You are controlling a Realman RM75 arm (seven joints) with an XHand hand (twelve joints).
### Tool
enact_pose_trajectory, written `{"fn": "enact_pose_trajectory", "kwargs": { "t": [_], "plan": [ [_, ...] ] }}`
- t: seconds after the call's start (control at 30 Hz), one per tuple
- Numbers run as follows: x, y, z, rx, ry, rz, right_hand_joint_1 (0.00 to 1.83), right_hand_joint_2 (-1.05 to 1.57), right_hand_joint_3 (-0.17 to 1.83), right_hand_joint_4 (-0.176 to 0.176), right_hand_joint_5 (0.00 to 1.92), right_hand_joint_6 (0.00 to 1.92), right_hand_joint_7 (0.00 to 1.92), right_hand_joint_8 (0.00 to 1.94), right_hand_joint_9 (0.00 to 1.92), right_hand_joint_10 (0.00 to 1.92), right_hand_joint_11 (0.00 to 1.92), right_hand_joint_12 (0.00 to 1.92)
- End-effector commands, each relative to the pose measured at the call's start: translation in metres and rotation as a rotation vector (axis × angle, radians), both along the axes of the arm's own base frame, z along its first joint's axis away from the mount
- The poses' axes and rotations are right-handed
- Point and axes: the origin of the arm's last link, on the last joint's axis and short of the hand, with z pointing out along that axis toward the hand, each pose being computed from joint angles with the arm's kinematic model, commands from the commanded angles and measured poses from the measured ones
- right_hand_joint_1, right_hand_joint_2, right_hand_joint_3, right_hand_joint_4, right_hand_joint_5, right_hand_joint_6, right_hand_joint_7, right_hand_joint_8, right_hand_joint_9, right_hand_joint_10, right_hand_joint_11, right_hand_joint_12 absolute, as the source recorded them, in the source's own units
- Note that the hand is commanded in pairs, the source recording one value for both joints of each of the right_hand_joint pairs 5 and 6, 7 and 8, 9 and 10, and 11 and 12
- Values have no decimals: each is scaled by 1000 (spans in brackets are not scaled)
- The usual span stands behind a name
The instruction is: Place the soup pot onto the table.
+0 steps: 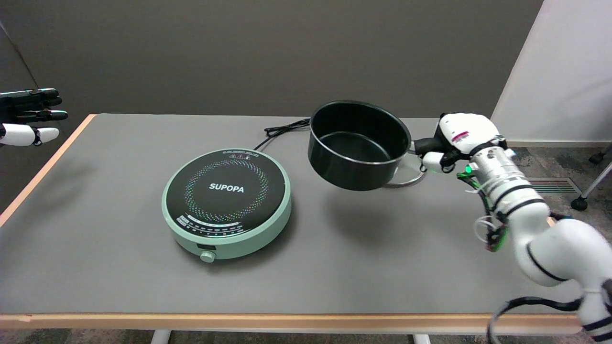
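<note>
Glossy white right arm [550, 234], black joint bands, silver wrist, green-lit cables, white-and-black hand [454, 141]

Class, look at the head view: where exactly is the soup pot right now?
The soup pot hangs tilted above the table, right of the green induction cooker, its handle gripped by the right hand.

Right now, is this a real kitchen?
Probably not: more likely a robot test room. A green cooktop sits on a plain grey table while the right hand holds an empty soup pot.
</note>
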Motion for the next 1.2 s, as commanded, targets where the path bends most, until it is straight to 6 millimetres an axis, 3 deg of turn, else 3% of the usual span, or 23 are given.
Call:
{"fn": "enact_pose_trajectory", "kwargs": {
  "t": [0.03, 0.3, 0.77, 1.2],
  "plan": [
    [17, 54, 41, 209, 41, 6, 950, 1125, 1250, -20, 1920, 1920, 1920, 1920, 1920, 1920, 1920, 1920],
    [-1, 66, 49, 183, 107, -94, 950, 1118, 1251, -20, 1920, 1920, 1920, 1920, 1920, 1920, 1920, 1920],
    [-40, 61, 19, 361, 78, -186, 950, 1109, 1281, -20, 1920, 1920, 1920, 1920, 1920, 1920, 1920, 1920],
    [-41, 47, 22, 458, 22, -162, 944, 1115, 1346, -21, 1920, 1920, 1920, 1920, 1920, 1920, 1920, 1920]
  ]
}}
